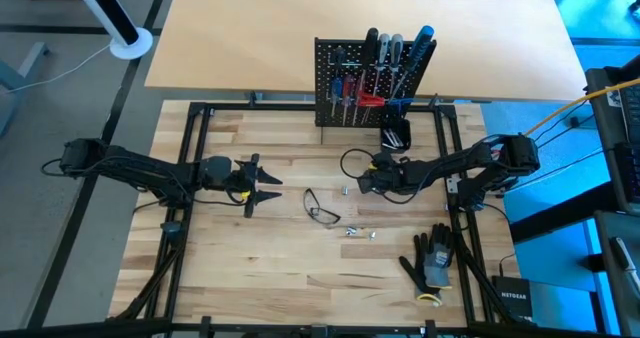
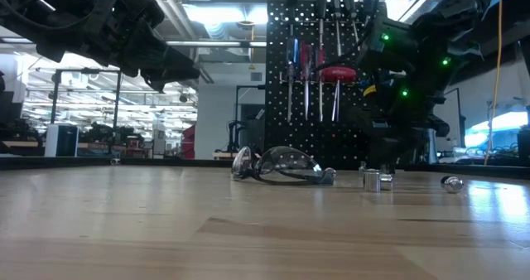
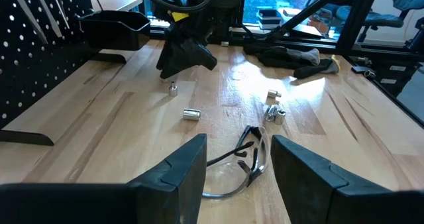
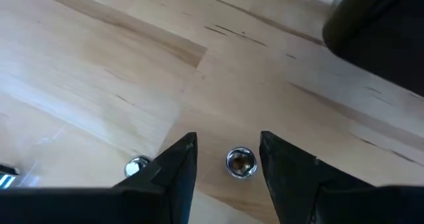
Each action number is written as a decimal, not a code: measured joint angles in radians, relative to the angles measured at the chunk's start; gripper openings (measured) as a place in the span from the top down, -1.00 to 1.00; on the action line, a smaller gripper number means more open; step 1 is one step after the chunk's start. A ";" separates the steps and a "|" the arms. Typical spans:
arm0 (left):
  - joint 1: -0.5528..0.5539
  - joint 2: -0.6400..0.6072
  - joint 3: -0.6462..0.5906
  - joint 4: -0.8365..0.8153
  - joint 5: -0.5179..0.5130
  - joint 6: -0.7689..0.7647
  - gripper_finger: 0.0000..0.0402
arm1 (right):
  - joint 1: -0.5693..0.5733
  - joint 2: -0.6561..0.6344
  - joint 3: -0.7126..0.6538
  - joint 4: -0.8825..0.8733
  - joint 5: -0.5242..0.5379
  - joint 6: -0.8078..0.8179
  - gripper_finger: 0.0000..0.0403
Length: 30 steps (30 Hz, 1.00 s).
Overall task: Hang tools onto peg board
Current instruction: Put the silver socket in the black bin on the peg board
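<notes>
Right now the right gripper (image 4: 225,168) hangs low over the table (image 1: 260,278) with its fingers parted and nothing between them, straddling a small upright metal socket (image 4: 240,162) — placed, I judge, to pinch it. A second socket (image 4: 137,165) lies just beside. Farther back stands the peg board (image 1: 345,93), tools (image 1: 385,63) already hung on it, so most of the hanging looks done. The left gripper (image 1: 268,185) waits well apart — fingers spread, empty — facing the safety glasses (image 1: 321,208). Black gloves (image 1: 432,263) lie near the table's right edge.
</notes>
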 joint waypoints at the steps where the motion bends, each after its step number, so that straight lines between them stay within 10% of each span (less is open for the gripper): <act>1: 0.000 0.000 0.000 0.000 0.000 0.000 0.21 | 0.000 0.000 0.000 0.000 0.002 0.000 0.18; 18: 0.000 0.000 0.000 0.001 0.000 0.003 0.21 | -0.050 0.074 0.002 0.020 -0.060 -0.025 0.19; 30: 0.000 0.000 0.000 0.001 0.000 0.005 0.21 | -0.050 0.074 0.003 0.023 -0.077 -0.072 0.69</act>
